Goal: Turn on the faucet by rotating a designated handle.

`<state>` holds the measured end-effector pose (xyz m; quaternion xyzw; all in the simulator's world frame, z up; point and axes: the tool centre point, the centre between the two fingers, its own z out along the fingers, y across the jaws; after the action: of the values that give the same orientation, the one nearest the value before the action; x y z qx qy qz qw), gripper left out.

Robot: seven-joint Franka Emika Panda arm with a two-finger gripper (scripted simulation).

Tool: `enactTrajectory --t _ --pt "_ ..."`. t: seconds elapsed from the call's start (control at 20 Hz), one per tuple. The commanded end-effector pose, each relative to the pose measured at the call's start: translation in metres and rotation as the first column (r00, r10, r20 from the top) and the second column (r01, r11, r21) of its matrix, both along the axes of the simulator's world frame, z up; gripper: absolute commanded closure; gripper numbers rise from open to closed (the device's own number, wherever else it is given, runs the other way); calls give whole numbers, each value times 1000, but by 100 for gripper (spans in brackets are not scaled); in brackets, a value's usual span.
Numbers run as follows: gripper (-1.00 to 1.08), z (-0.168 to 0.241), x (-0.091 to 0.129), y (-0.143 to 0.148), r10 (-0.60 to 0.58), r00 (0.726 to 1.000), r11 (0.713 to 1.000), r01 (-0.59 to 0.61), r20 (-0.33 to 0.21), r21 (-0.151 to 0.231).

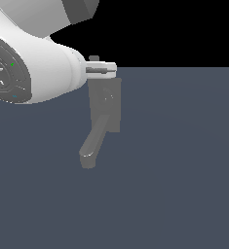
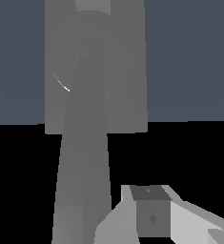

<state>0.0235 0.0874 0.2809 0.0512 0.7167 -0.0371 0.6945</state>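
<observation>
Exterior view looked down obliquely, arm at 10 o'clock; wrist view sat close; both showed the faucet.

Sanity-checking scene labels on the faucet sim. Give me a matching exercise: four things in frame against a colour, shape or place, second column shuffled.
Things:
1. back plate
2. spout tip
3. robot arm
4. floor

Descriptions:
a. white, at the exterior view's left
b. blue-grey, flat
c. grey rectangle
d. grey, rounded end

Pairs: 1-c, 2-d, 3-a, 4-b
</observation>
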Motion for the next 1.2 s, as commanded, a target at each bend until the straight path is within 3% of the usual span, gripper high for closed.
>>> enactTrajectory --t 0.0,0.4,0.45,1.15 --pt "108 12 3 -20 -18 1000 1000 18 20 2" --pt "108 23 2 -46 -18 999 1000 18 32 3" --pt "108 3 -5 -29 3 1000 1000 -3 -8 2" --pt "108 2 -7 -90 -12 1000 1000 12 22 3"
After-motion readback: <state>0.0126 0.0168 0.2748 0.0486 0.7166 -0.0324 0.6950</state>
